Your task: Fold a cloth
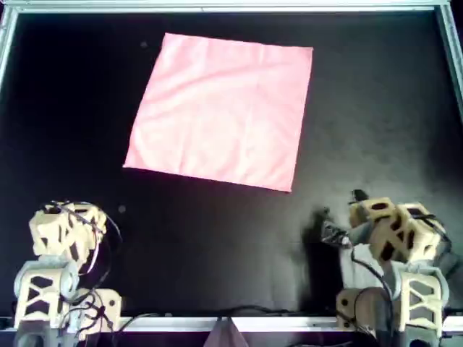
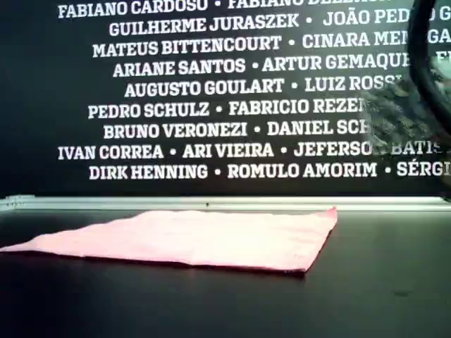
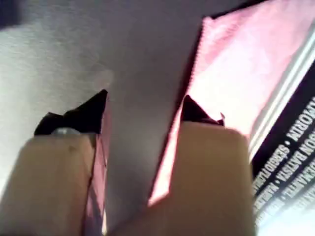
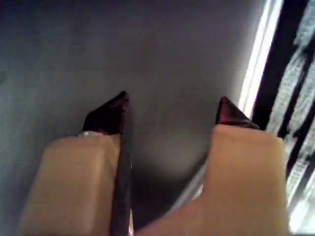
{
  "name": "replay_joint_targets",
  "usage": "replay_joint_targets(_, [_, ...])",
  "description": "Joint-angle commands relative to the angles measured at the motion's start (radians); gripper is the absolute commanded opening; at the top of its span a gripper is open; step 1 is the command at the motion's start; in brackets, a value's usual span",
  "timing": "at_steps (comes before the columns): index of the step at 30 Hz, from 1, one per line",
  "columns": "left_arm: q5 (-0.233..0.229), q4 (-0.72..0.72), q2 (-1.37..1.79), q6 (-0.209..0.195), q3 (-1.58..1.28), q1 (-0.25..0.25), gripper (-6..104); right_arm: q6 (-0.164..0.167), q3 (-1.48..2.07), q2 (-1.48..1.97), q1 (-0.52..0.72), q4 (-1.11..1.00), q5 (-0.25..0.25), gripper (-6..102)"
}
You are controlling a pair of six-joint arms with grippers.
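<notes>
- On the black table (image 1: 376,130), toward its far edge in the overhead view, the cloth (image 1: 224,108) lay flat and unfolded, rotated slightly, corners pointing diagonally, without a clear long axis.
- My first pincer (image 3: 142,110) gaped wide, holding nothing.
- My second pincer (image 4: 172,105) gaped wide, holding nothing.

Overhead and exterior views soft, dark table (image 1: 376,130) crushing detail. Both wrist views blurred, washed grey, with glare on the table's metal rail (image 4: 256,59). Blurred dark shape in the exterior view's upper right corner.
</notes>
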State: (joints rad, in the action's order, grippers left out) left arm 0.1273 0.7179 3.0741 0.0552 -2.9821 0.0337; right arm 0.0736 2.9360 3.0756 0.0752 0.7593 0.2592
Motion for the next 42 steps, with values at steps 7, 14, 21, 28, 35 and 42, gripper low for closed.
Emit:
replay_joint_targets(7, [0.003,-0.041,-0.075,-0.003,0.118,0.005,51,0.006,-0.150,-0.229,-0.232,-0.060,0.041,70])
replay_joint_targets(14, [0.003,-0.241,-0.480,-0.003,0.272,-0.044,51,-0.006,-0.393,-0.632,-0.282,-0.060,0.060,71])
replay_joint_targets(21, [0.002,-0.252,-0.994,-0.003,0.563,-0.129,52,-0.021,-0.543,-0.908,-0.449,-0.061,0.041,72])
replay_joint_targets(28, [-0.002,-0.253,-1.206,0.012,0.726,-0.129,52,-0.120,-0.746,-1.172,-0.457,-0.061,0.041,72])
replay_joint_targets(35, [-0.009,-0.253,-1.358,0.014,0.821,-0.130,52,-0.140,-0.923,-1.457,-0.472,-0.061,0.040,72])
replay_joint_targets(42, [-0.012,-0.253,-1.480,0.015,0.910,-0.130,52,-0.170,-1.028,-1.572,-0.552,-0.061,-0.095,72])
